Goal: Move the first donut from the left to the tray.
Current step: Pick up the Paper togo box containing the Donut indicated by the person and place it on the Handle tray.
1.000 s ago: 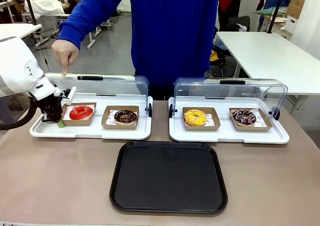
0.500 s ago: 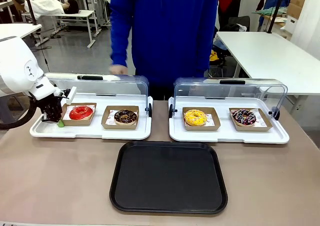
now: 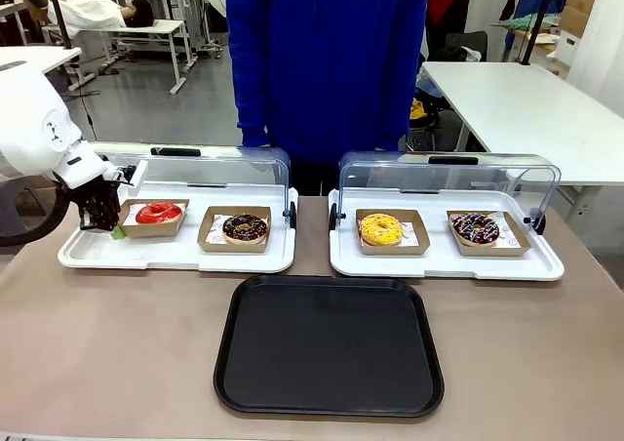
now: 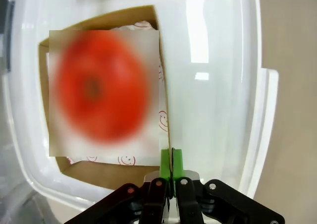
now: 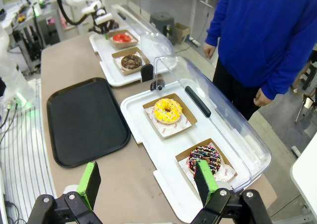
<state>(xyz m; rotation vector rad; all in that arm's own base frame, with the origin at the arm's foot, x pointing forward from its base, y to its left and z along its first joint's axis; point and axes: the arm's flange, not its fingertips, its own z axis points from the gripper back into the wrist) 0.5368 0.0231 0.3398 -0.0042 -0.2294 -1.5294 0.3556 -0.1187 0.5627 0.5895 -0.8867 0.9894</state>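
**Left gripper pinching red donut's carton edge**

At the table's 10 o'clock, left gripper has its pads clamped together on the wall of the brown cardboard tray holding the red donut, inside the white display tray. Best handled by lifting level, clearing the rim, then carrying toward 5 o'clock to the black tray. Right gripper jaws apart, holding nothing. Liner paper shows red smiley prints; no readable text.
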